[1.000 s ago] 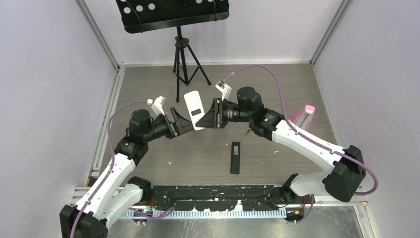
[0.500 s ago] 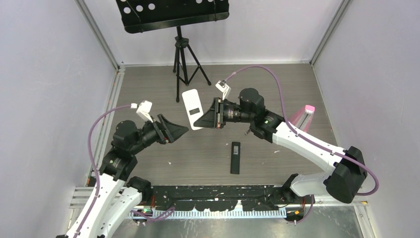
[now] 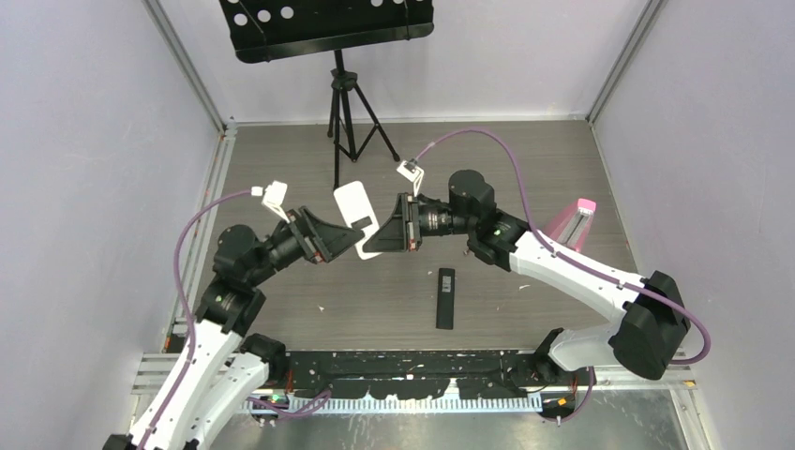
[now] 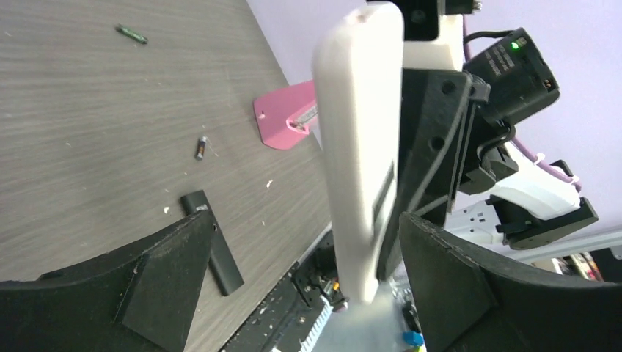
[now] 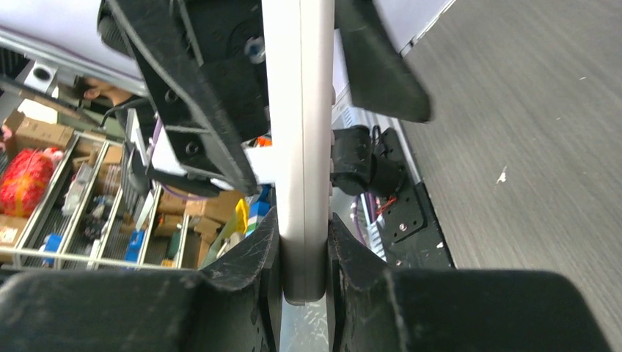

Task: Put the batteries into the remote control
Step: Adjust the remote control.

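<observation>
Holding step, by my read: right gripper (image 5: 302, 246) is clamped on the bottom end of the white remote control (image 3: 356, 211), keeping it upright and off the table, just 12 o'clock of table centre. Left gripper (image 4: 306, 242) has its fingers wide apart with the remote between them, not visibly touching, so it carries nothing. No battery is loaded or picked yet. Only 2 batteries are visible, both lying on the table well apart from the grippers: a green battery (image 4: 132, 34) and a dark battery (image 4: 200, 147). I can't find the other 2. There's a dark patch on the remote's face; can't tell if that's the open bay. Next move likely needs the left either to close and steady the remote or to back out and fetch a battery, then match polarity. A black remote (image 3: 445, 298) lies flat at 6 o'clock of the white one, and a pink holder (image 3: 574, 223) sits at 3 o'clock. Grey wood-grain table (image 3: 281, 150), lilac walls, black music stand (image 3: 328, 23) on a tripod at 12 o'clock.
</observation>
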